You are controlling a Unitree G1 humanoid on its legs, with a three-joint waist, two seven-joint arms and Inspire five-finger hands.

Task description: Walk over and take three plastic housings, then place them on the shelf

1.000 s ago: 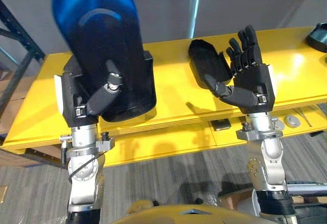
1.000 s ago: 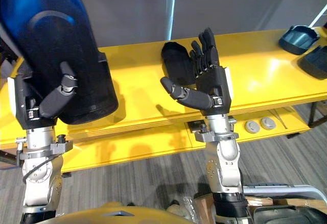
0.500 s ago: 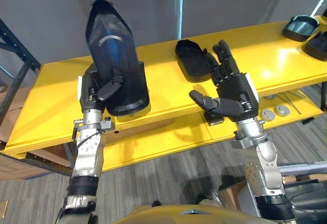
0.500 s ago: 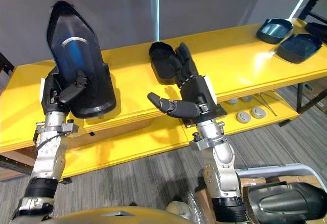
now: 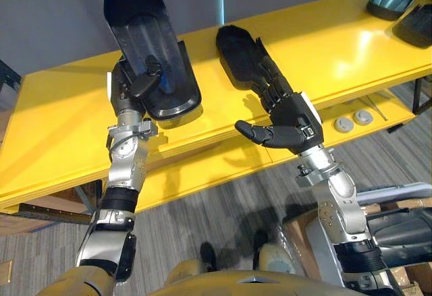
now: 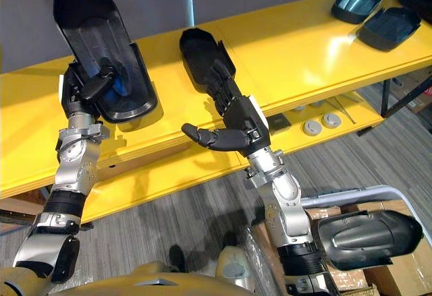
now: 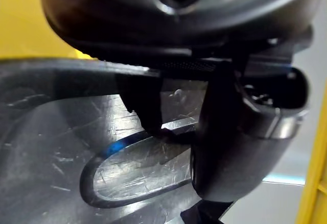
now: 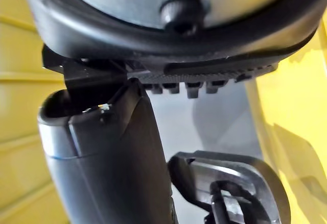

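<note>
Over the yellow tabletop (image 5: 61, 124), the left hand (image 5: 125, 92) grips a black plastic housing (image 5: 138, 33) upright, thumb curled across it, while the right hand (image 5: 291, 115), fingers straight, hangs at the near end of a second housing (image 5: 236, 45) lying flat.

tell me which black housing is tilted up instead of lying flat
The housing gripped by the left hand, its far end raised. The one before the right hand and the two at the yellow table's right end lie flat.
</note>
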